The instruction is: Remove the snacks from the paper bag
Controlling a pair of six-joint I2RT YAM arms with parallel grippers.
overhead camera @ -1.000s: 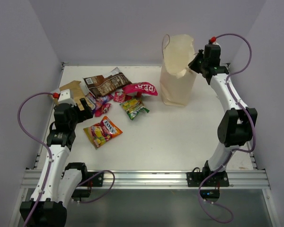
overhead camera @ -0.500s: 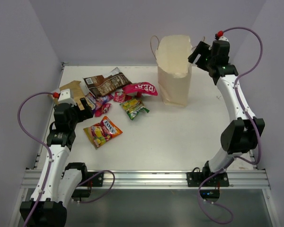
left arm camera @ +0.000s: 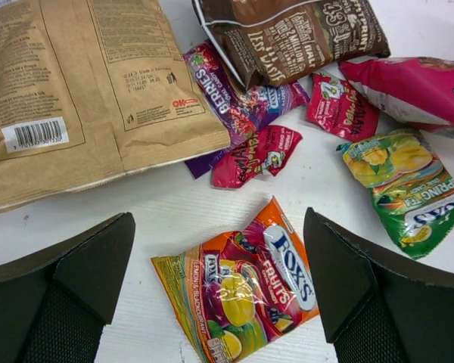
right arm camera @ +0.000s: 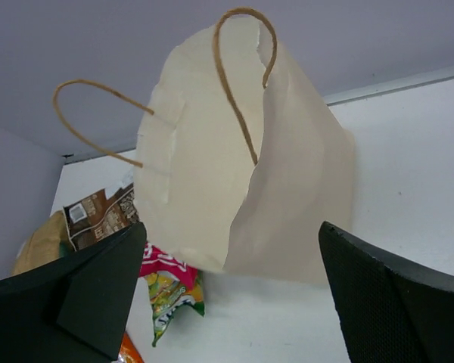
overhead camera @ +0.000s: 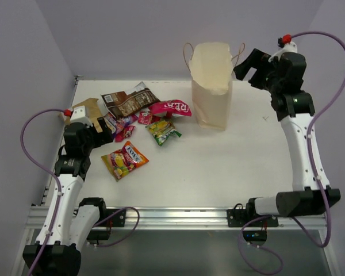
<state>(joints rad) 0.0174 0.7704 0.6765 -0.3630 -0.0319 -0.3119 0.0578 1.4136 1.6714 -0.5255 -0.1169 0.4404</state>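
Paper bag (overhead camera: 211, 86) stands upright at the table's (overhead camera: 230, 167) far middle. Right gripper (overhead camera: 245, 68) is just right of its rim, jaws apart, not touching. Snacks (overhead camera: 141, 123) are spread at far left by the left gripper (overhead camera: 103, 133).
Left wrist: fingers (left arm camera: 68, 295) wide apart, Fox's packet (left arm camera: 242, 291) seen between them, untouched.
Right wrist: bag framed between spread fingers (right arm camera: 393, 310), clear of both.

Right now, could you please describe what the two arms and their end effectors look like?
The left arm and right arm are alike: white links, black joints, a looping purple cable and a red cap at the wrist. The left end effector and right end effector have two black wedge-shaped fingers with a mesh texture.
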